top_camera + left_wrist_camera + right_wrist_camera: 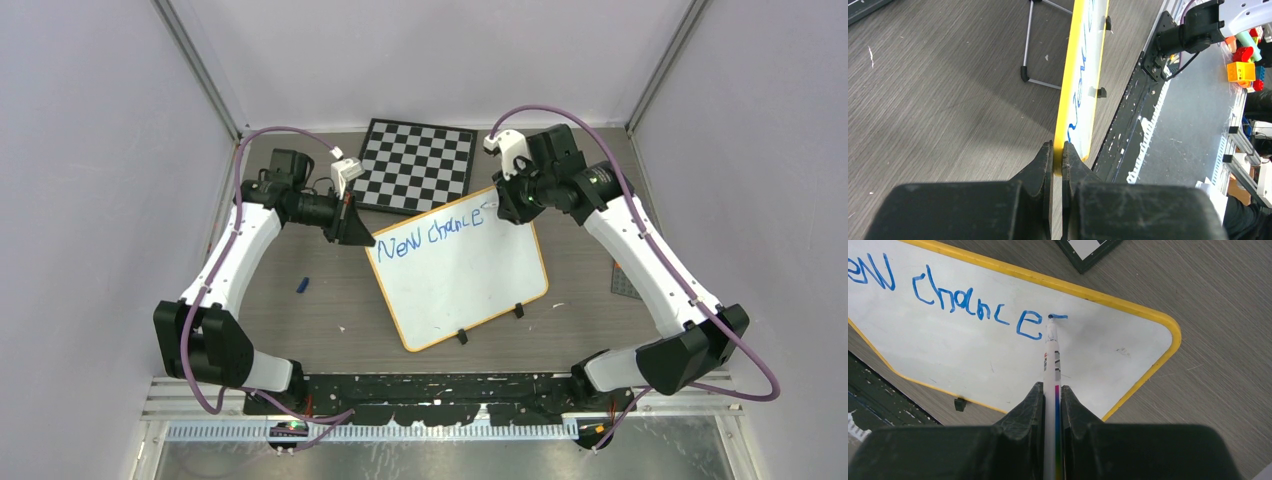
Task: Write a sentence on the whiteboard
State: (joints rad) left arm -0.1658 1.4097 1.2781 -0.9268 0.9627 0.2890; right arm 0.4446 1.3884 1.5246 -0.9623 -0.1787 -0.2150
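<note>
Left pincer (1058,150) clamped tight on whiteboard (470,275) rim, apparently steadying it against writing pressure. Right pincer (1051,392) closed around marker (1050,352), tip touching surface just past "chance".

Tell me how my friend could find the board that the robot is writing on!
Look at the grey table in the overhead view: two flat boards sit in its middle. The whiteboard is the lower one, closer to the front edge. It is plain white with an orange rim and blue handwriting, while the chessboard behind it is all black-and-white squares.
</note>
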